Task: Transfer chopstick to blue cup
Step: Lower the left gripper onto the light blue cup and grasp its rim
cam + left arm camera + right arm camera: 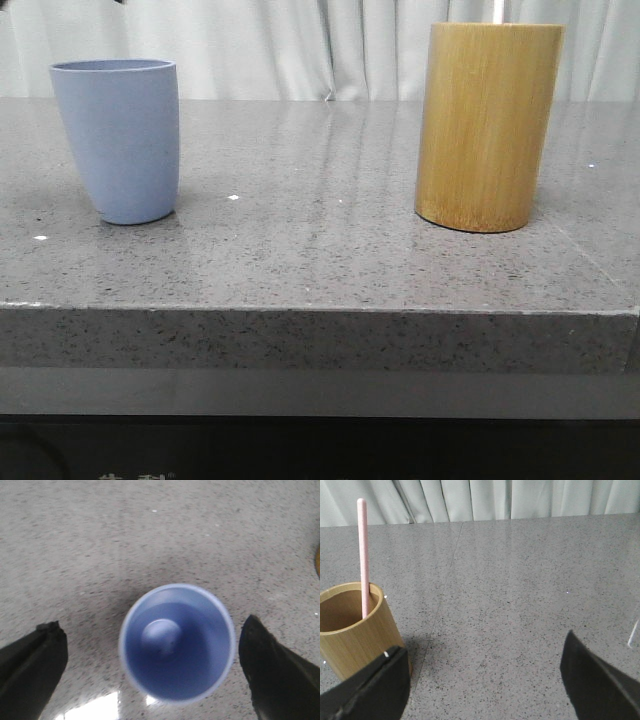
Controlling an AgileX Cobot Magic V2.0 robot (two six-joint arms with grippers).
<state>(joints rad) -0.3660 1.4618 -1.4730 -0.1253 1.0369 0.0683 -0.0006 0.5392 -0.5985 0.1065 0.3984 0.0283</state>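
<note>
Still unmoved: chopstick (363, 555) standing upright inside bamboo holder (488, 125).
Blue cup (119, 138) stands well apart, beneath the wide-open, empty left gripper (150, 672); right gripper (485, 680) likewise spread, holding nothing.

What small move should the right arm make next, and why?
Probably shift the right end effector toward the bamboo cup to close on the chopstick. It is open, with the cup off to one side. The chopstick stands in the bamboo cup; the blue cup is empty under the open left end effector.
</note>
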